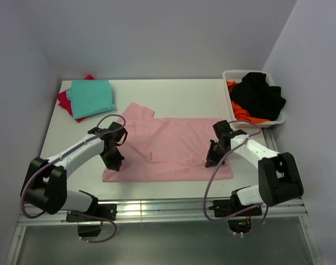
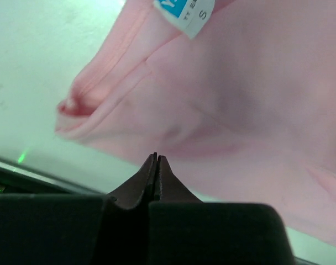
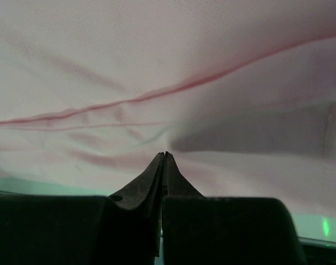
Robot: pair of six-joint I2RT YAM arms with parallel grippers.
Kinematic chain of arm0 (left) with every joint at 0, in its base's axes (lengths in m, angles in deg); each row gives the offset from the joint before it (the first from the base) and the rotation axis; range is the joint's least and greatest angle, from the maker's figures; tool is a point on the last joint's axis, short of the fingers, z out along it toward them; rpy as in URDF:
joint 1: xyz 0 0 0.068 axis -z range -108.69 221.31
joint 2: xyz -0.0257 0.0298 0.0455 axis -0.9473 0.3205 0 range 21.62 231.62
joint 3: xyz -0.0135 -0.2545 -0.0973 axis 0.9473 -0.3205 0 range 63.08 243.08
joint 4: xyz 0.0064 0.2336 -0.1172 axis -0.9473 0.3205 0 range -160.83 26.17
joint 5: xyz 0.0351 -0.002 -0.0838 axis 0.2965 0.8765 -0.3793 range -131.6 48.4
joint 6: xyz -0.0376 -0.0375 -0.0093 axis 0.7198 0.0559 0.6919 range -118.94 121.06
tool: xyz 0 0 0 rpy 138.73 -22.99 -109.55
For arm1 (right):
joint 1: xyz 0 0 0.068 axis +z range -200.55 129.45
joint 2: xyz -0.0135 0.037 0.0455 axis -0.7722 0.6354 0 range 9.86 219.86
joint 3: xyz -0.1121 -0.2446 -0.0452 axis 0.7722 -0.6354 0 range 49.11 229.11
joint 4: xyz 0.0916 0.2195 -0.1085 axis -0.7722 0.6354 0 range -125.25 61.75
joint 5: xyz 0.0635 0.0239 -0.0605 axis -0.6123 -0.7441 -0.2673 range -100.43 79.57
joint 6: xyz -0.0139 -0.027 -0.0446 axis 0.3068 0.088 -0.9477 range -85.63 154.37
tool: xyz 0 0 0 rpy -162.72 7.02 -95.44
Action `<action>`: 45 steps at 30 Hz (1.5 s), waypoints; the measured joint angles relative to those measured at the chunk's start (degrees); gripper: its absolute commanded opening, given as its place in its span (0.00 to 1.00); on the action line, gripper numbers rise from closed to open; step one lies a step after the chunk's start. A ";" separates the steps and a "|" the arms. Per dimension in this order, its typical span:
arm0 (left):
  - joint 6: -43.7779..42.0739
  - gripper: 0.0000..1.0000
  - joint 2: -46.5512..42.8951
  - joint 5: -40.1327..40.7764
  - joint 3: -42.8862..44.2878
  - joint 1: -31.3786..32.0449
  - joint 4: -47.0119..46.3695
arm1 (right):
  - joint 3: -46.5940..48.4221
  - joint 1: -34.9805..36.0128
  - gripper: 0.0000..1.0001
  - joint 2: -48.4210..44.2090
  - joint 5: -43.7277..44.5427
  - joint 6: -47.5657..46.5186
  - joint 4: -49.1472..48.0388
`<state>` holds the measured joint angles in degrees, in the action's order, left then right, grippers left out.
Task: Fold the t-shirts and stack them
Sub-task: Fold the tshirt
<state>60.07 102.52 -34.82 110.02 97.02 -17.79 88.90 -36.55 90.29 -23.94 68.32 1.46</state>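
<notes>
The light pink t-shirt [image 1: 173,146] lies spread sideways on the white table, collar end to the left. Its size label [image 2: 185,11] shows in the left wrist view. My left gripper [image 1: 115,163] is shut at the shirt's left near edge, its tips [image 2: 156,157] meeting the cloth border [image 2: 223,110]. My right gripper [image 1: 210,162] is shut low on the shirt's right near part. Creases in the cloth [image 3: 157,83] run into its tips [image 3: 165,154]. The teal t-shirt [image 1: 92,97] lies folded on the red/magenta one [image 1: 64,101] at the back left.
A white basket [image 1: 280,117] at the back right holds black [image 1: 260,95] and orange [image 1: 240,110] clothes. The table's near edge with a metal rail [image 1: 157,208] runs just in front of the pink shirt. Grey walls close in the back and both sides.
</notes>
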 measured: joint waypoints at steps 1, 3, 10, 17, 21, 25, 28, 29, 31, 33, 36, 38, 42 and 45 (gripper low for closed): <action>0.31 0.03 -1.49 0.31 1.05 0.00 1.99 | 0.07 0.02 0.00 -1.40 0.00 0.00 1.16; 0.70 0.08 -3.78 1.38 5.18 0.00 6.29 | 1.07 0.02 0.29 -4.20 -0.37 0.11 3.48; -2.45 0.48 -1.46 7.65 33.16 -0.44 10.40 | 19.74 0.07 0.78 -6.16 -1.97 1.29 10.25; -12.48 0.86 18.75 0.20 52.15 -9.11 0.31 | 31.15 0.48 0.77 -4.83 -3.58 0.66 11.19; -16.92 0.87 34.84 -8.83 61.77 -14.23 -5.95 | 30.45 0.50 0.77 -4.46 -3.23 0.68 13.31; -20.11 0.87 48.89 -18.78 71.54 -17.64 -10.14 | 30.05 0.48 0.76 -4.44 -2.38 0.94 16.11; -20.90 0.87 55.95 -26.27 76.22 -19.43 -14.36 | 30.42 0.50 0.76 -4.44 -0.87 0.96 18.40; -20.90 0.87 57.44 -28.35 76.98 -19.91 -15.72 | 30.62 0.50 0.76 -4.44 -0.52 0.96 18.97; -20.85 0.87 60.43 -32.50 78.36 -21.14 -18.03 | 32.50 0.50 0.76 -3.91 0.81 1.22 21.44; -20.83 0.87 61.96 -35.15 78.66 -22.32 -19.71 | 34.53 0.48 0.76 -3.08 1.57 1.75 22.67; -21.18 0.86 63.45 -38.01 78.66 -24.87 -21.20 | 37.48 0.48 0.76 -1.25 2.16 2.86 23.34; -22.16 0.86 64.02 -38.99 78.66 -26.23 -21.40 | 38.69 0.48 0.76 0.09 2.40 3.52 23.61; -25.11 0.84 64.32 -40.87 78.14 -28.02 -21.66 | 40.96 0.48 0.76 3.54 2.78 4.35 24.96; -26.32 0.83 63.56 -43.15 75.25 -27.87 -24.24 | 42.53 0.48 0.75 6.10 2.95 4.98 25.44</action>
<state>33.75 166.08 -77.96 185.27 69.16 -42.03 131.43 -36.07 96.39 -20.99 73.31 26.90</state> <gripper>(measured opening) 0.836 0.757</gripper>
